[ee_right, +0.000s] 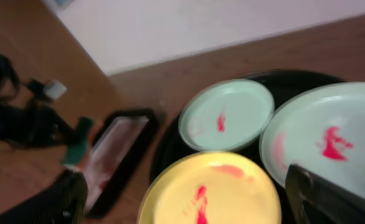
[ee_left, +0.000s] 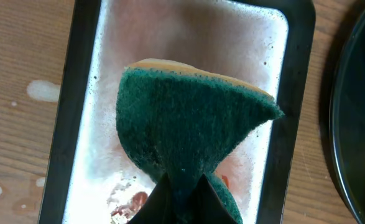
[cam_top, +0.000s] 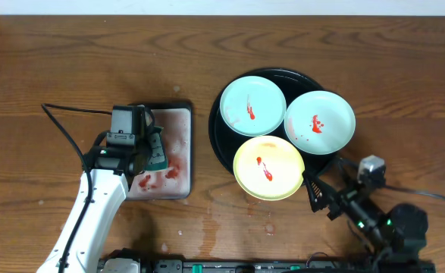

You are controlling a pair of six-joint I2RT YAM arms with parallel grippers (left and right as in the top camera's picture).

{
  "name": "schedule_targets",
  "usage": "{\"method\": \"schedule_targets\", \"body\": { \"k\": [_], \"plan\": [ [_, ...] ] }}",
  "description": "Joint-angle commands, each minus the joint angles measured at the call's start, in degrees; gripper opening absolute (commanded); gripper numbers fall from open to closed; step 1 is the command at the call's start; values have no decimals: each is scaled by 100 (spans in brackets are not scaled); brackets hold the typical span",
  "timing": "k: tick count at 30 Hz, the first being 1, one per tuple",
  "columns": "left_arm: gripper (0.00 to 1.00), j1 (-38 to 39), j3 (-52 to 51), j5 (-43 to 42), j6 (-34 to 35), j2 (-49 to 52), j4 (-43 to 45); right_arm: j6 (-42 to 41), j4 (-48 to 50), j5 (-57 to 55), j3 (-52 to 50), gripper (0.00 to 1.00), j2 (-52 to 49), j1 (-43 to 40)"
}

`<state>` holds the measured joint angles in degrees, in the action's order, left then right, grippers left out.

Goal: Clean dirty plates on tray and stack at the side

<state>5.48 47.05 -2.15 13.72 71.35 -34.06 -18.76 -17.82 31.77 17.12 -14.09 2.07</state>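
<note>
Your left claw [cam_top: 154, 154] is clamped on the green sponge [ee_left: 188, 118] over the small tray [cam_top: 185, 114], well apart from the plates. All three plates [cam_top: 252, 106] sit smeared red on the black tray [cam_top: 219, 140], none wiped or stacked. Your right claw [cam_top: 314, 189] gapes empty just beside the yellow plate [cam_top: 269, 168].

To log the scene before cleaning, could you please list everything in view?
mint-green plates: two, red-smeared, on the round tray
yellow plate: one, red-smeared, at its near edge
round tray: one, black, right of centre
rectangular tray: one, black-rimmed, pink-stained, left of it
sponge: one, green, above rectangular tray
table: one, brown wood, underneath all
left gripper: one, black, shut on sponge
right gripper: one, black, open, by yellow plate
</note>
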Motion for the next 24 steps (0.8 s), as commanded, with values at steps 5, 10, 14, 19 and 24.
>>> {"method": "schedule_targets", "body": {
  "k": [5,10,14,19,24],
  "plan": [
    [7,9,431,-190,-55,-31,48,1742,-1010,-535,1403,99,-2002,39],
    [7,9,431,-192,-57,-31,48,2317,-1390,-538,1836,99,-3110,39],
    [7,9,431,-192,-151,-31,48,2426,-1377,-295,1915,99,-3746,39],
    [7,7,431,-188,-210,-31,50,2358,-1154,337,1915,99,-4142,39],
    [7,9,431,-190,-208,-31,50,1858,-935,627,1915,99,-4146,39]
  ]
}}
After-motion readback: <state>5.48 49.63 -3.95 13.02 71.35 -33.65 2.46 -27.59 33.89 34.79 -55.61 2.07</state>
